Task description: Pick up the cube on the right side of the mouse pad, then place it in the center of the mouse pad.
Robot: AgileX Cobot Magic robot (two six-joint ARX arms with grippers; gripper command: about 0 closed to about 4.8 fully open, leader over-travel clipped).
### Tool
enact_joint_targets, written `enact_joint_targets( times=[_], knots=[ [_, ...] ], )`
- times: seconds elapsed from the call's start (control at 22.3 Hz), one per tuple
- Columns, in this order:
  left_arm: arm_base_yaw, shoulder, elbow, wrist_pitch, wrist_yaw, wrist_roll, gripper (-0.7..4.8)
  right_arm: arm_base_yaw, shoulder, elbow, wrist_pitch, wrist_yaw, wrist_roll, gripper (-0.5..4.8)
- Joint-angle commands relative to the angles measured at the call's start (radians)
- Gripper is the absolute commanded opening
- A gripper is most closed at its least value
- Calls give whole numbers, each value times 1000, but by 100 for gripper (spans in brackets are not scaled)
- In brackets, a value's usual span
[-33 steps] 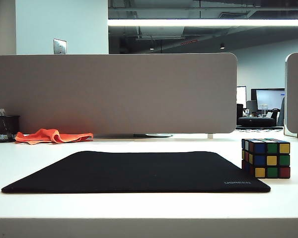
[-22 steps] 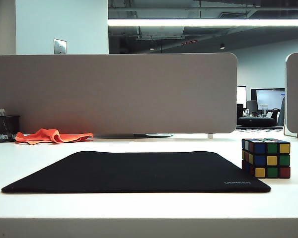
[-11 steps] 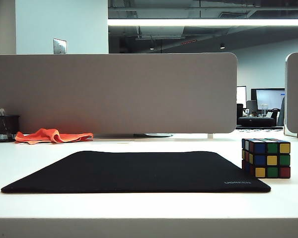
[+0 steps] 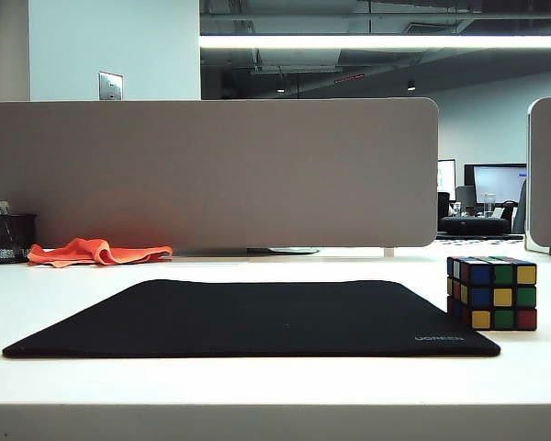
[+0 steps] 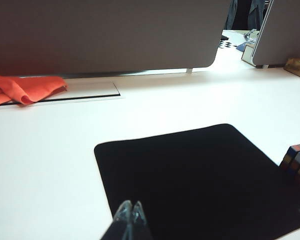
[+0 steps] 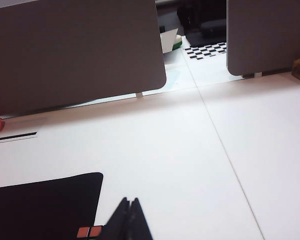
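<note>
The cube (image 4: 492, 293), black-edged with blue, green, yellow and red stickers, stands on the white table just off the right edge of the black mouse pad (image 4: 257, 317). In the left wrist view my left gripper (image 5: 131, 205) is shut and empty over the pad's (image 5: 190, 175) near left part, with the cube (image 5: 297, 162) far off to the side. My right gripper (image 6: 129, 201) is shut and empty above the table beside the pad's corner (image 6: 45, 205); two red stickers of the cube (image 6: 89, 231) show just beside its fingers. Neither gripper appears in the exterior view.
An orange cloth (image 4: 96, 252) and a black mesh pen cup (image 4: 9, 238) lie at the back left. A grey partition (image 4: 211, 175) runs along the back of the table, a second panel (image 4: 549, 175) at the far right.
</note>
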Motion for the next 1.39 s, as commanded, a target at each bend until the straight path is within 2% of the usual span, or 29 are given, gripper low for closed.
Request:
enact_joint_targets(
  times=[0.04,0.22,0.36,0.49,0.67,0.76,0.81,0.85,0.9,0.94,0.99,1.03,1.08,1.3,1.39],
  knots=[
    [1,121,101,-42,22,-7,-6,34,77,97,-13,0,29,-5],
    [-29,276,204,-45,45,4,-6,48,160,143,45,-65,109,-5],
    [-76,380,291,-45,64,13,-6,64,261,251,-85,-47,107,-5],
    [-105,439,321,-43,66,16,-6,84,355,375,-206,21,23,-5],
    [-121,466,321,-50,54,16,-6,131,426,441,-237,67,-50,-5],
    [-136,482,321,-25,53,27,-3,179,486,463,-255,66,-92,-5],
    [-137,490,321,-23,52,38,15,239,534,472,-266,51,-92,-3],
    [-142,493,321,-24,51,41,32,288,568,475,-274,48,-92,23],
    [-148,494,321,-23,52,47,32,321,594,475,-274,51,-92,79],
    [-154,497,321,-24,52,66,40,364,637,476,-271,58,-90,235],
    [-154,498,321,-27,49,68,68,385,665,476,-267,68,-90,348],
    [-154,499,321,-28,43,68,93,398,688,476,-264,77,-85,434],
    [-153,499,321,-31,41,68,119,412,716,476,-264,90,-76,479],
    [-153,500,321,-47,40,68,187,426,843,476,-259,119,-37,479],
    [-153,505,321,-55,42,67,193,425,901,477,-256,151,-37,479]
  ],
)
